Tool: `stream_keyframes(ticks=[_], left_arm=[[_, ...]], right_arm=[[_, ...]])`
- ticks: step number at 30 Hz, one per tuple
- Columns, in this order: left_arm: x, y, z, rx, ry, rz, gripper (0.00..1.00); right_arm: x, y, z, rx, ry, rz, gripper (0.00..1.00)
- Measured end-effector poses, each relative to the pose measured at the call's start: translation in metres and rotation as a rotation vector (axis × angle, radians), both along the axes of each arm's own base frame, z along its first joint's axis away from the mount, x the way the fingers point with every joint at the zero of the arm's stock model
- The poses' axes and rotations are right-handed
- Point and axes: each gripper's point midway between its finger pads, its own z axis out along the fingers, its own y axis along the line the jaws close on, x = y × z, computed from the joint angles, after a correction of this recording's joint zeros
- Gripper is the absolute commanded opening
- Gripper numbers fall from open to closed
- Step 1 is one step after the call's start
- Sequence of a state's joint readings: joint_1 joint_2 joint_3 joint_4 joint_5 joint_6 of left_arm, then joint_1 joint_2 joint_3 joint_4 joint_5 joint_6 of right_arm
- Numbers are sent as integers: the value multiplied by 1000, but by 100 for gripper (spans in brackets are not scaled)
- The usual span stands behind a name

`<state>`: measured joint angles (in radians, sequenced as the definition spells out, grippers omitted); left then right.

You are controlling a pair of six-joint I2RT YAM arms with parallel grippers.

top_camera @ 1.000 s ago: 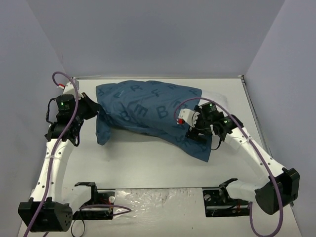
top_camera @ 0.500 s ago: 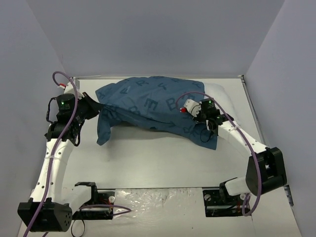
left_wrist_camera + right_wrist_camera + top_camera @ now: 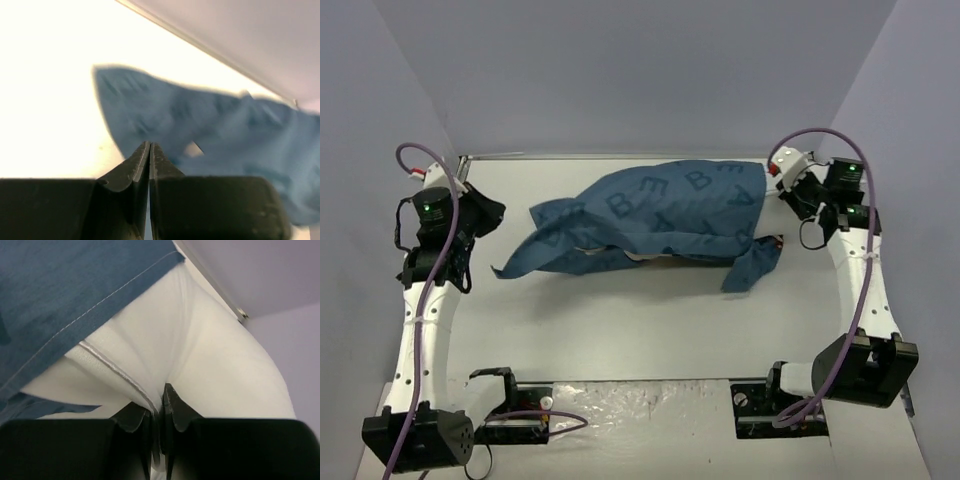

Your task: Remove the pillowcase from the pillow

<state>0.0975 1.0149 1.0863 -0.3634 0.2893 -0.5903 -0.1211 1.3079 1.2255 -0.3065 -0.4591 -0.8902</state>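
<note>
Because the pillowcase (image 3: 670,205) looks limp and light, grip its nine o'clock end; left tool (image 3: 149,155) closed empty, right tool (image 3: 157,407) pinches the pillow (image 3: 215,355).

Blue lettered pillowcase (image 3: 670,208) half over white pillow (image 3: 215,355)

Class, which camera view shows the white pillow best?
The right wrist view: the pillow fills much of it, pinched by the right gripper, beside the pillowcase hem. From above the pillowcase hides it almost wholly; the left wrist shows only blurred blue cloth.
</note>
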Motion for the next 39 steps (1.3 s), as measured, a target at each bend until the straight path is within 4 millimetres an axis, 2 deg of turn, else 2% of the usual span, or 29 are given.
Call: stream_keyframes(ticks=[4,6,8,12,14,15,16,17,19,22,25,29,32,35,39], left_arm=[[3,30,19,24,-49,110,2],[5,33,33,25,-82,121,2],[7,31,49,16,-127,113,2],[10,13,84,-16,-239,32,4],[9,-6,98,-20,-285,-51,23],[7,-18,104,-8,-304,-103,37],[3,-34,110,8,-319,-162,62],[-2,-53,115,35,-333,-236,74],[-17,-91,116,101,-351,-388,87],[-42,-138,95,213,-338,-590,93],[-62,-165,42,353,-261,-739,96],[-71,-162,-35,535,-96,-823,94],[-70,-150,-71,667,-29,-844,94],[-62,-140,-83,806,-17,-811,94],[-32,-132,-83,961,-37,-701,94]], right_arm=[[-3,-55,27,25,-33,-121,0],[-7,-65,31,38,-33,-146,0],[-10,-60,36,73,-28,-130,0],[-14,-24,61,214,-37,-20,0],[-16,-3,81,293,-49,35,0],[-18,5,90,327,-56,57,0],[-19,14,100,362,-63,81,0],[-21,21,109,392,-67,100,0],[-23,34,122,440,-68,122,0],[-25,43,125,484,-47,121,0],[-22,43,117,516,-8,87,0],[-13,38,104,531,31,42,0],[-7,33,95,530,53,12,0],[-2,30,87,533,75,-12,0],[0,31,83,538,87,-20,0]])
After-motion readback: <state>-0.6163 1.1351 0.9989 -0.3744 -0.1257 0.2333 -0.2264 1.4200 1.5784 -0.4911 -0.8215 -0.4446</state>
